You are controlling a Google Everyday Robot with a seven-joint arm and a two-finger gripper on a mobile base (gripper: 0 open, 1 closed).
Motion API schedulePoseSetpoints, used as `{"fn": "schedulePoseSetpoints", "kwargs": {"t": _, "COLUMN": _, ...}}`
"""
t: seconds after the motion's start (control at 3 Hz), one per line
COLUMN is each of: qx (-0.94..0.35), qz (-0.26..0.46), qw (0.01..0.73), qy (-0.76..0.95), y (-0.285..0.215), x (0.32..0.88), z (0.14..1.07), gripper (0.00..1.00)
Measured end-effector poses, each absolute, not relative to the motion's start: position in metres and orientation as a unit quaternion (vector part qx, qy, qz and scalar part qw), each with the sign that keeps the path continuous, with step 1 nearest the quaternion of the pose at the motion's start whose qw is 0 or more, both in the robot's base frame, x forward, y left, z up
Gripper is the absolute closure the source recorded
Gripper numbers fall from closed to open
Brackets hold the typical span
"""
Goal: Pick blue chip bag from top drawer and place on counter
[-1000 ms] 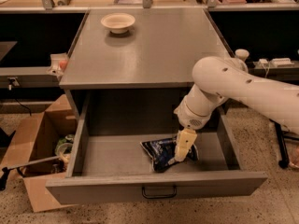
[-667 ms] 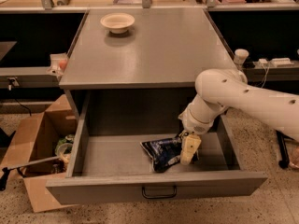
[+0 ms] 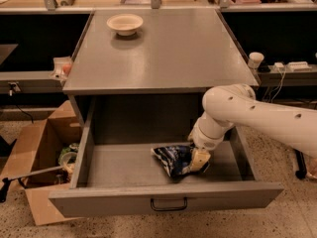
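Observation:
The blue chip bag (image 3: pixel 173 160) lies crinkled on the floor of the open top drawer (image 3: pixel 163 198), right of its middle. My gripper (image 3: pixel 199 158) reaches down into the drawer from the right on the white arm (image 3: pixel 247 113) and sits right at the bag's right end, touching it. The gray counter (image 3: pixel 163 53) is the cabinet top above the drawer, with bare surface across its middle and front.
A cream bowl (image 3: pixel 125 23) stands at the counter's back left. A brown cardboard box (image 3: pixel 37 162) with clutter sits on the floor left of the drawer. A dark shelf with cables and a white cylinder (image 3: pixel 255 59) is at the right.
My gripper has dropped lower into the drawer and settled against the right end of the chip bag. The bag has stayed in about the same spot.

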State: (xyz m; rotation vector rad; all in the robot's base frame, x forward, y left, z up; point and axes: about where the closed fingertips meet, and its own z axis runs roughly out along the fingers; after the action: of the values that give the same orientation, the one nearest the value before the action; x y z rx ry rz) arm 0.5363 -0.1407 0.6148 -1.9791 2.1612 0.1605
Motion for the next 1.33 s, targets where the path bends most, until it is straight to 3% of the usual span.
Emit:
{"fn": "schedulePoseSetpoints", "kwargs": {"t": 0.33, "qx": -0.672, "qz": 0.048, "qw": 0.146, "qy": 0.725, "y": -0.132, "x": 0.533, "z": 0.646, "gripper": 0.78}}
{"fn": "schedulePoseSetpoints", "kwargs": {"t": 0.67, "qx": -0.664, "qz": 0.044, "qw": 0.191, "qy": 0.722, "y": -0.135, "x": 0.531, "z": 0.681, "gripper": 0.99}}
{"fn": "schedulePoseSetpoints", "kwargs": {"t": 1.0, "qx": -0.658, "qz": 0.019, "qw": 0.240, "qy": 0.713, "y": -0.142, "x": 0.531, "z": 0.749, "gripper": 1.00}}
{"fn": "schedulePoseSetpoints", "kwargs": {"t": 1.33, "qx": -0.658, "qz": 0.019, "qw": 0.240, "qy": 0.713, "y": -0.142, "x": 0.531, "z": 0.749, "gripper": 1.00}}
